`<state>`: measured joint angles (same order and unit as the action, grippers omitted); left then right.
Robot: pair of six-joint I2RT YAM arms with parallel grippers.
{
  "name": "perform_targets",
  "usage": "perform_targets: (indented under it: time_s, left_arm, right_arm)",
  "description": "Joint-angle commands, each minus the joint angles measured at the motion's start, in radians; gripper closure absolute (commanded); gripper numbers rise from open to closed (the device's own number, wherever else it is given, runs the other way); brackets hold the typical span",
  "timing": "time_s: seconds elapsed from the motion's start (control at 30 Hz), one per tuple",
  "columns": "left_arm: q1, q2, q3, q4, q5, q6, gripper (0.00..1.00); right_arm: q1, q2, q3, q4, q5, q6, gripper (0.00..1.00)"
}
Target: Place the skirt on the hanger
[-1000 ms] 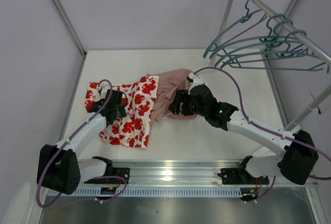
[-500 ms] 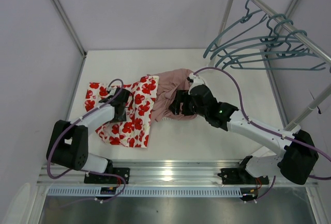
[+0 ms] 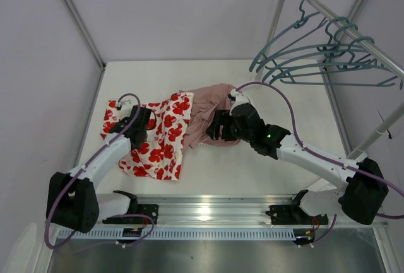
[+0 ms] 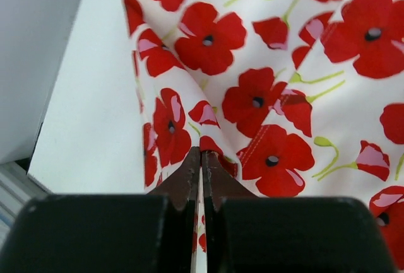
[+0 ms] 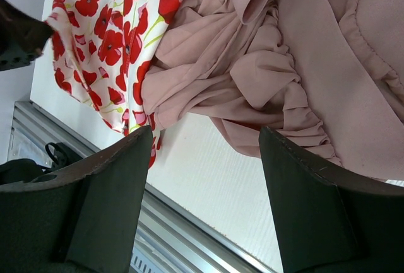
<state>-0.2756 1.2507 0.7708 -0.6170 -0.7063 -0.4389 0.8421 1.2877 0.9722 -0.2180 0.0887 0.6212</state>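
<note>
Skirt (image 3: 161,137) lies rumpled on the left half of the bench (image 3: 265,166), its right edge touching the pink garment (image 3: 208,109), which is heaped near the middle. The left pincer (image 4: 202,156) is down on the skirt's left part, tips pressed together on a thin raised ridge of the flowered cloth (the wrist view shows the fold caught right between them). Bare bench shows just left of that fold. The right pincer (image 5: 205,131) hangs over the near left edge of the pink garment with its jaws wide apart and nothing between them; whether it touches the cloth I cannot tell. Several alike hangers (image 3: 303,65) hang from the rail (image 3: 353,30) at the far right, well apart from the skirt.
</note>
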Motion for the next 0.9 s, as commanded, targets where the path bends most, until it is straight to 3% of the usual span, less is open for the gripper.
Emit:
perform_targets:
  time_s: [0.0,0.1,0.17,0.33,0.4,0.43,0.47,0.5,0.7,0.87]
  left_arm:
    - [0.032,-0.085,0.006,-0.038,-0.094,-0.076,0.99]
    - [0.070,-0.161,-0.050,-0.053,-0.137,-0.136,1.00]
    - [0.097,-0.227,-0.097,-0.101,-0.209,-0.265,1.00]
    - [0.142,-0.342,-0.133,-0.168,-0.237,-0.407,1.00]
    - [0.187,-0.369,-0.146,-0.240,-0.226,-0.518,0.77]
    - [0.199,-0.373,-0.149,-0.272,-0.228,-0.570,0.57]
    - [0.220,-0.376,-0.157,-0.300,-0.228,-0.660,0.16]
    - [0.226,-0.379,-0.159,-0.340,-0.223,-0.685,0.02]
    - [0.242,-0.387,-0.087,-0.469,-0.231,-0.851,0.00]
    - [0.242,-0.442,-0.045,-0.191,-0.096,-0.488,0.00]
  right_arm:
    - [-0.003,0.009,0.006,0.026,-0.010,0.005,0.26]
    - [-0.002,0.012,0.003,0.031,-0.021,0.003,0.26]
    - [-0.002,0.013,-0.003,0.035,-0.032,0.003,0.26]
    - [-0.001,0.010,-0.016,0.039,-0.049,0.006,0.26]
    - [-0.001,0.009,-0.020,0.040,-0.055,0.003,0.26]
    - [-0.001,0.007,-0.020,0.037,-0.058,0.000,0.26]
    - [0.000,0.004,-0.020,0.034,-0.058,-0.001,0.26]
    - [-0.001,0.002,-0.020,0.029,-0.058,-0.003,0.26]
    - [-0.001,-0.017,-0.015,0.009,-0.052,-0.018,0.26]
    - [0.000,-0.014,-0.010,0.012,-0.061,-0.020,0.26]
